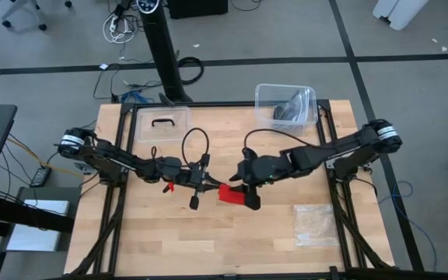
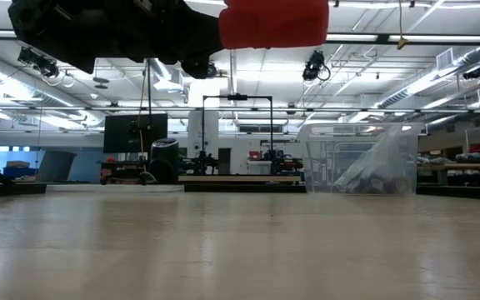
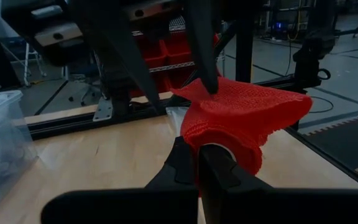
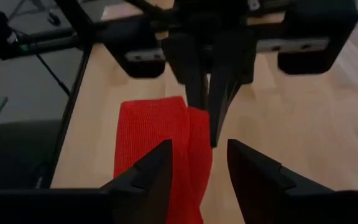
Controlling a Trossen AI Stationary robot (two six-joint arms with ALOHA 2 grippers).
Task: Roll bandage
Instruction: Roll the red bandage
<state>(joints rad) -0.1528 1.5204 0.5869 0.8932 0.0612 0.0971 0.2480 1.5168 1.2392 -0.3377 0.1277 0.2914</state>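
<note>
A clear plastic bin (image 1: 286, 105) holding dark items stands on the wooden table (image 1: 162, 241), far beyond the claws near the back right corner. A clear lid with a black handle (image 1: 162, 123) lies flat behind the left claw. A crinkly plastic bag (image 1: 316, 224) lies just right of the right claw, nearer the front.

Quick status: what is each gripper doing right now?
Left gripper: shut, pinching the edge of the bandage.
Right gripper: fingers part open and closing beside the bandage, not holding it.
</note>
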